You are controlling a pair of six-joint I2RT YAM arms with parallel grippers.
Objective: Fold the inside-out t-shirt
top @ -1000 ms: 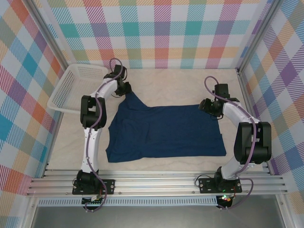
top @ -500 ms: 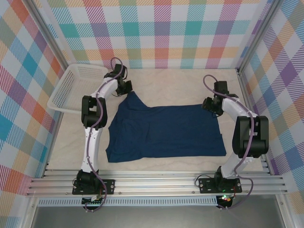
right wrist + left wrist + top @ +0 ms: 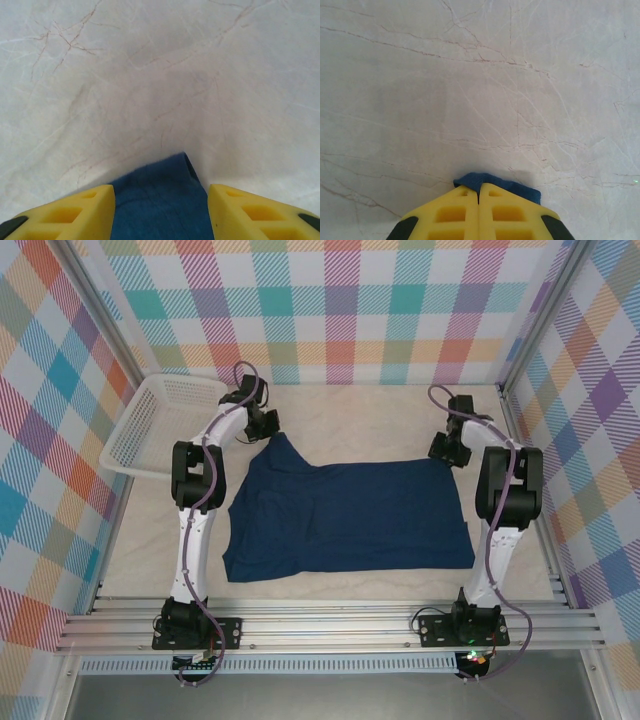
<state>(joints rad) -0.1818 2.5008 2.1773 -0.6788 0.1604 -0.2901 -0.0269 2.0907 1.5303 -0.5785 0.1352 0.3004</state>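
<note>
Top external shows the shirt (image 3: 345,515) spread flat on the table (image 3: 370,420). Left gripper (image 3: 478,189) is pinched on its far corner; right gripper (image 3: 160,197) straddles the other, jaws apart. Looks limp and light; corners seem the best hold.

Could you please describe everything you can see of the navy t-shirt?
The t-shirt is dark navy, soft-looking cloth, spread mostly flat on the pale table. Its far-left corner is drawn into a point, pinched by the shut left fingers. The open right fingers straddle its far-right corner without closing on it.
</note>
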